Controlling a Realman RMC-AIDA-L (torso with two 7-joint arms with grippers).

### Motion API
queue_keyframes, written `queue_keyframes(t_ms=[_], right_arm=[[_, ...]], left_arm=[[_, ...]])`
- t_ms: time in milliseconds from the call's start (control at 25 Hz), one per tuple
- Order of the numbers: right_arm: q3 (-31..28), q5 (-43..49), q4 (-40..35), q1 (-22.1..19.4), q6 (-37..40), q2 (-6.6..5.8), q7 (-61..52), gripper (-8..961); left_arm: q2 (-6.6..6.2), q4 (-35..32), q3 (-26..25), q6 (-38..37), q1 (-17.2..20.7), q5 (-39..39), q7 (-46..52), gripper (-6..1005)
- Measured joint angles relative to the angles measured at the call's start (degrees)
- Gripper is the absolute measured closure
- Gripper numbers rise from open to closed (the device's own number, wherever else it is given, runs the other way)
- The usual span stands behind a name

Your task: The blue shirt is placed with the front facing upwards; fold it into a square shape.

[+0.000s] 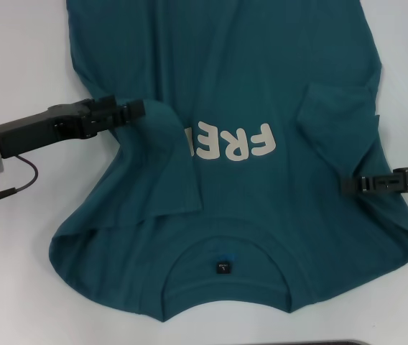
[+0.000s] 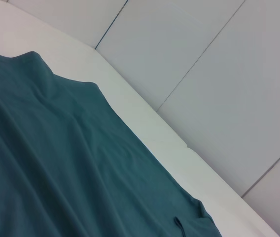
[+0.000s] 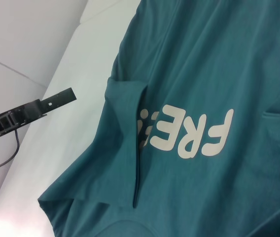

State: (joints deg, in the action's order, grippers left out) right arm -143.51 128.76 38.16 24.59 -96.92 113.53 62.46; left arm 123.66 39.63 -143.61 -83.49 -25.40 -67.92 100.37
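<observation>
One blue shirt lies spread on the white table, and it covers most of the middle of it. Its round collar is at the near edge, with a small black label inside it. A little farther, the white letters on the chest show only "FRE", because a fold of cloth hides their left end. Both sleeves are folded inward over the chest: the left sleeve lies as a long flap from the near hem up to the letters, and the right sleeve makes a smaller flap beside the letters on the right.

The right gripper is at the right edge of the shirt, nearer than the letters, low on the cloth; I cannot tell if its fingers are apart or together. The left gripper comes in from the left, a little farther than the letters. Its tip meets the far end of the left flap, and I cannot tell its fingers either. Beyond both grippers the body of the shirt goes on to the far side, out of view.
</observation>
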Motion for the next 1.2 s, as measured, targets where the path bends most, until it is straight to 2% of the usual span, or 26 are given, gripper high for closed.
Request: queue_keyframes(t_ms=[600, 1200], right_arm=[[-3.62, -0.06, 0.61, -1.84, 3.5, -0.7, -2.07, 328], [-3.99, -0.13, -0.04, -1.22, 8.99, 0.58, -3.11, 332]], left_arm=[[0.01, 0.0, -0.09, 0.0, -0.07, -0.02, 0.05, 113], [0.0, -0.53, -0.1, 0.0, -0.09, 0.17, 0.0, 114]])
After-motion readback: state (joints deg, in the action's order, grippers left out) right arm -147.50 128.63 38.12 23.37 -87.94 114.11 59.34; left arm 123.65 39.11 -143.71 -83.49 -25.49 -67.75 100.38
